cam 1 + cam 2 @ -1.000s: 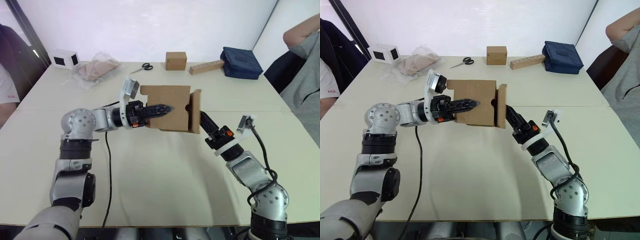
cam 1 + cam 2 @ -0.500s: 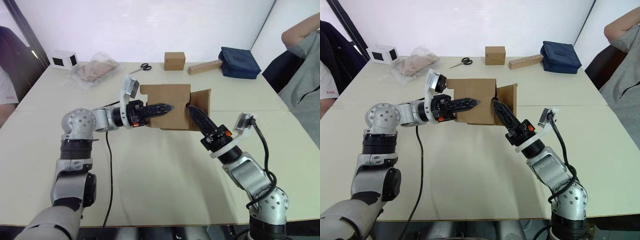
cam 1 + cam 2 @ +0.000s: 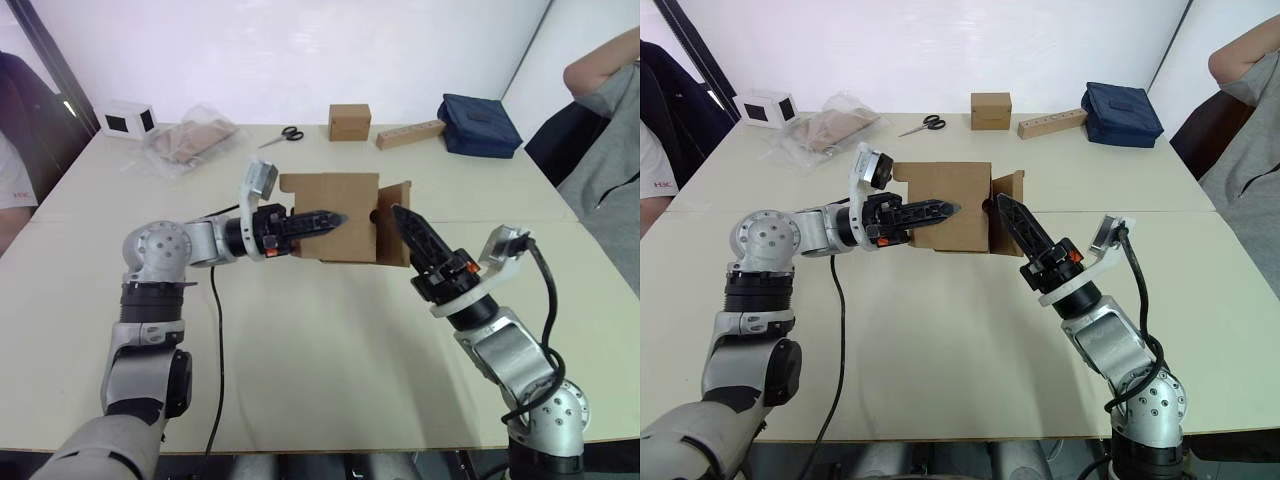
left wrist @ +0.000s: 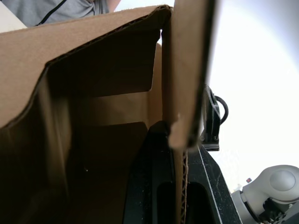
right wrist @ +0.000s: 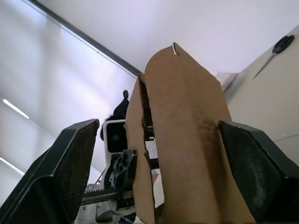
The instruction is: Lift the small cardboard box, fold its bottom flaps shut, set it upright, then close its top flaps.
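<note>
**Cardboard flap swings partway back as the right arm repositions**

Brown cardboard fills the middle of the head view: the small cardboard box (image 3: pixel 335 215) is held off the worktop (image 3: pixel 300 360), on its side, its open end facing frame right. The left end effector (image 3: pixel 325 218) is clamped on the box's near wall, one finger inside and one outside, as the left wrist view confirms.

Over the last second the right end effector (image 3: pixel 412 228) pushed the side flap (image 3: pixel 395 225) nearly closed, backed off while the flap sprang wide, and has now come round again, its fingers spread apart with the flap between them. The flap stands half open, angled off the box's end.

So the bottom-flap fold looks unfinished: the cardboard springs back when released, and the flap will probably need firmer pressing, or holding, before the box can be set upright.
</note>
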Robot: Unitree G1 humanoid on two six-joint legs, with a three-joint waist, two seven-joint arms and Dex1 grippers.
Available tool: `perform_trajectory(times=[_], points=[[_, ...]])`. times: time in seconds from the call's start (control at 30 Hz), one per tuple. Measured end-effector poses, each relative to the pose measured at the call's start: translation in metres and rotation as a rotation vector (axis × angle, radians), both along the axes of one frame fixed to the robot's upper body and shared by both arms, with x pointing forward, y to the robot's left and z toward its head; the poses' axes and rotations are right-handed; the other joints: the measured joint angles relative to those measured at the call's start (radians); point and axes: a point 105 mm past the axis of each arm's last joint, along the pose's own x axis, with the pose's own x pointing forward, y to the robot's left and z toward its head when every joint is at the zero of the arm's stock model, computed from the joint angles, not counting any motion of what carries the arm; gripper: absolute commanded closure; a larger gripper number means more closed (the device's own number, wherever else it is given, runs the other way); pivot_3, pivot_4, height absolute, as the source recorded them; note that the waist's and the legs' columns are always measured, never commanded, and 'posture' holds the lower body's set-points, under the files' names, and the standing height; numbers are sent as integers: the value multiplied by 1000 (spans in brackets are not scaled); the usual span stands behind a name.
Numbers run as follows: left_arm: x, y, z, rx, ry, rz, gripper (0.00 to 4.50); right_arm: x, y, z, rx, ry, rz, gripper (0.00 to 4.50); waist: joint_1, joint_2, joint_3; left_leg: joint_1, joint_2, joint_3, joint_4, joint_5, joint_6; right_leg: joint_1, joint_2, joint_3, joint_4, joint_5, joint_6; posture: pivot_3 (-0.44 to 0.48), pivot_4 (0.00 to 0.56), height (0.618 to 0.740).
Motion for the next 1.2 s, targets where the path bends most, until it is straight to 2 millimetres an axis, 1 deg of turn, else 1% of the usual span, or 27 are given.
perform_trajectory(times=[0.03,0.13,0.2,0.23,0.27,0.3,0.8,1.2], points=[[0,0,0,-1,0,-1,4500,0,0,0,3,-1,-3,168,0,0,0,0,0,0,0,0,0,0,0,0,0,0,0,0,150,740],[0,0,0,-1,0,-1,4500,0,0,1,8,-3,-5,926,0,0,0,0,0,0,0,0,0,0,0,0,0,0,0,0,150,740],[0,0,0,0,0,0,4500,1,-1,1,10,-4,-7,1756,0,0,0,0,0,0,0,0,0,0,0,0,0,0,0,0,150,740],[0,0,0,0,0,0,4500,1,-1,1,13,-5,-10,2052,0,0,0,0,0,0,0,0,0,0,0,0,0,0,0,0,150,740],[0,0,0,0,-1,0,4500,1,-1,2,16,-6,-13,2472,0,0,0,0,0,0,0,0,0,0,0,0,0,0,0,0,150,740],[0,0,0,1,-2,1,4500,1,-2,2,17,-7,-15,2790,1,0,0,0,0,0,0,0,0,0,0,0,0,0,0,0,150,740],[0,-1,0,7,-1,6,4500,5,-2,-4,-29,2,-42,2790,1,0,0,0,0,0,0,0,0,0,0,0,0,0,0,0,150,740],[-6,-4,-2,11,-19,-16,4500,7,-1,-2,-46,-11,-61,2790,1,0,0,0,0,0,0,0,0,0,0,0,0,0,-1,0,150,740]])
